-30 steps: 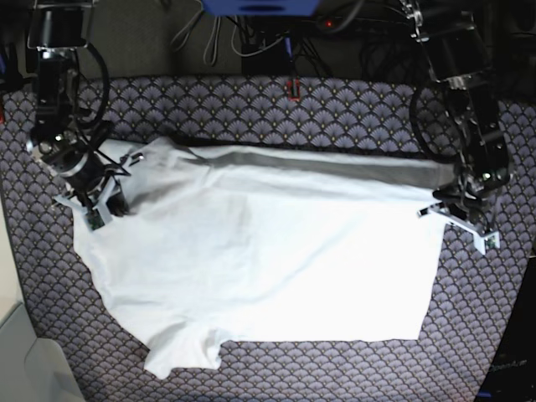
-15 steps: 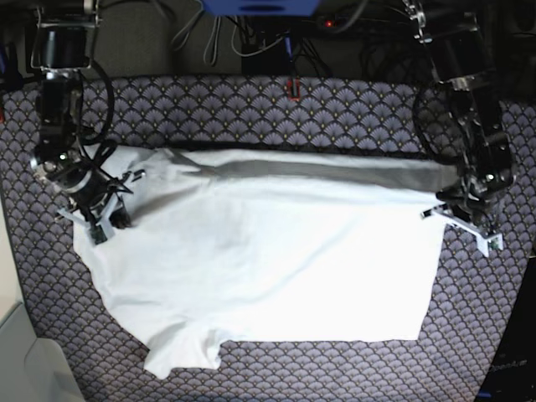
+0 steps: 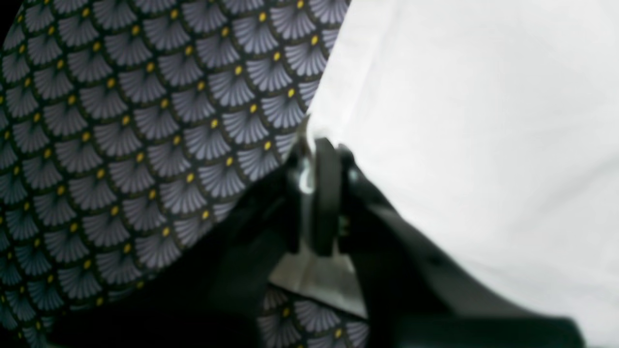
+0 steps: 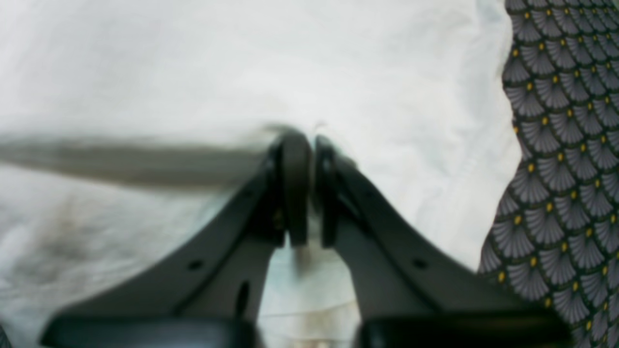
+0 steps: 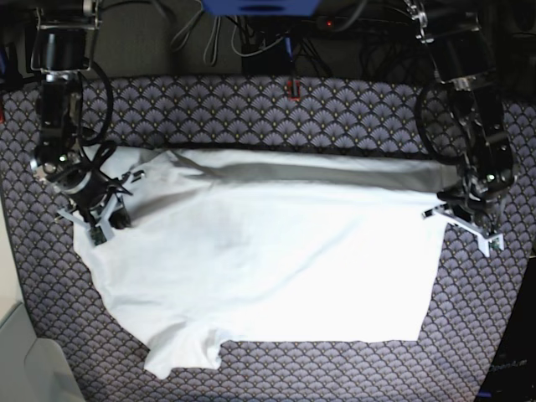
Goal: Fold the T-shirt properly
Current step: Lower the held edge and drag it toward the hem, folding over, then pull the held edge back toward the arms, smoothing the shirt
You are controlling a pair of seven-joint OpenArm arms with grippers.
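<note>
Two hands pinch the T-shirt (image 5: pixel 268 260), nearly closed on the far fold's opposite ends: left hand (image 5: pixel 463 219), right hand (image 5: pixel 100 219). Shirt spread on patterned tabletop (image 5: pixel 335 109), long axis running hand to hand, bulk toward the near edge.

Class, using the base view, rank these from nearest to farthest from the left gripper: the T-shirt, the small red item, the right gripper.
1. T-shirt: its edge is at the left gripper.
2. Small red item: top centre.
3. Right gripper: the shirt's opposite side.
</note>
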